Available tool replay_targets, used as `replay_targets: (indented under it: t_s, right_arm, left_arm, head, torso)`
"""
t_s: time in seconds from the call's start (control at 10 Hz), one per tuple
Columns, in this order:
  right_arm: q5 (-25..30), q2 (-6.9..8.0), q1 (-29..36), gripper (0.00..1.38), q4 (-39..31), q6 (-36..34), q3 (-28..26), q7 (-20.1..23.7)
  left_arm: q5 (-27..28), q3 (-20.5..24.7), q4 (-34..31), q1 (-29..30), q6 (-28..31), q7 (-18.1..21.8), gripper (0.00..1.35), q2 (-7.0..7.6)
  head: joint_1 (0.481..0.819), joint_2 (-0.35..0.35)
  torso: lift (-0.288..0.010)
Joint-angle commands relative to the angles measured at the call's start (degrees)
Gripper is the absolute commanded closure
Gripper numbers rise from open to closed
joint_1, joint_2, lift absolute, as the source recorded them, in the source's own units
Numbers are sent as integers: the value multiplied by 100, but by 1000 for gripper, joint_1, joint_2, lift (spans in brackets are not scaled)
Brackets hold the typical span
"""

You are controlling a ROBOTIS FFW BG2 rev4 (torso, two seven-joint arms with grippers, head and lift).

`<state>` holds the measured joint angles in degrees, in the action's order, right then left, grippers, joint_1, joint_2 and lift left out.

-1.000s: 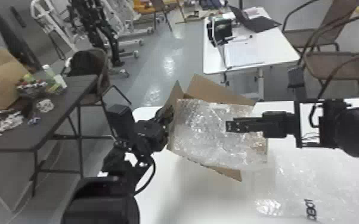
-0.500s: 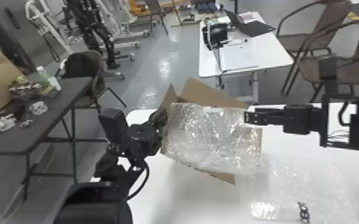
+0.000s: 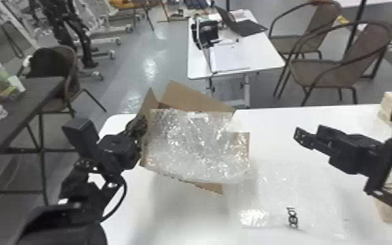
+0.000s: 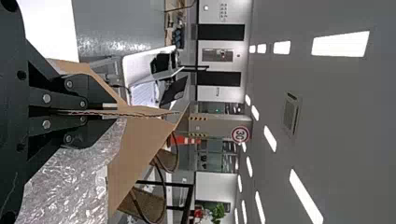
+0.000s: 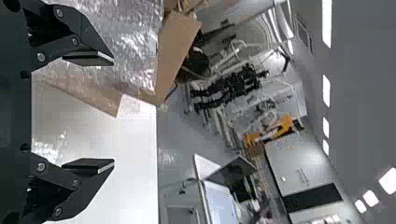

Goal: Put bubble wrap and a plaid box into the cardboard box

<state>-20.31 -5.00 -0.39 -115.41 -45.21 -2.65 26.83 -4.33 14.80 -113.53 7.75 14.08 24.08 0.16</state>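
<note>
1. A robotics lab or workshop: a black jointed machine stands among white wheeled frames, upper left of the head view.
2. A laptop sits open, upper center.
3. A red-rimmed sign appears in the left wrist view.

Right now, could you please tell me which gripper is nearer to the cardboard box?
Left. The left gripper is shut on a panel of the cardboard box, while the right gripper is apart from it, open over the white table to the right.

Bubble wrap over cardboard box on wht tbl; L hand at box's L edge, R hand apart.
</note>
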Motion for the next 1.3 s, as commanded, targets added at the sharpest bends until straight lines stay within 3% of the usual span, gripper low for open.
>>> replay_targets:
  t_s: [0.0, 0.3, 0.5, 0.9, 1.2]
  right_arm:
    - [502, 69, 751, 487, -596, 786, -34, -451]
    - [1003, 505, 2069, 487, -781, 2623, -16, -1435]
    - [1249, 505, 2658, 487, -675, 3475, 186, -1989]
    - [1460, 505, 3660, 487, -623, 4723, 327, -2771]
    - [1117, 505, 3827, 490, 54, 5242, -78, -2815]
  left_arm:
    - [-6, 32, -20, 34, -2, 0, 1223, -8]
    - [-32, 111, -73, 122, -28, 0, 1223, -16]
    - [-32, 190, -99, 210, -28, 0, 1223, -31]
    - [-24, 261, -126, 289, -55, 0, 1223, -25]
    - [-32, 278, -152, 315, -46, 0, 1223, -16]
  head:
    - [645, 169]
    - [663, 126]
    - [695, 100]
    - [695, 103]
    - [695, 83]
  torso:
    - [-109]
    - [-109]
    - [-109]
    - [-109]
    - [-109]
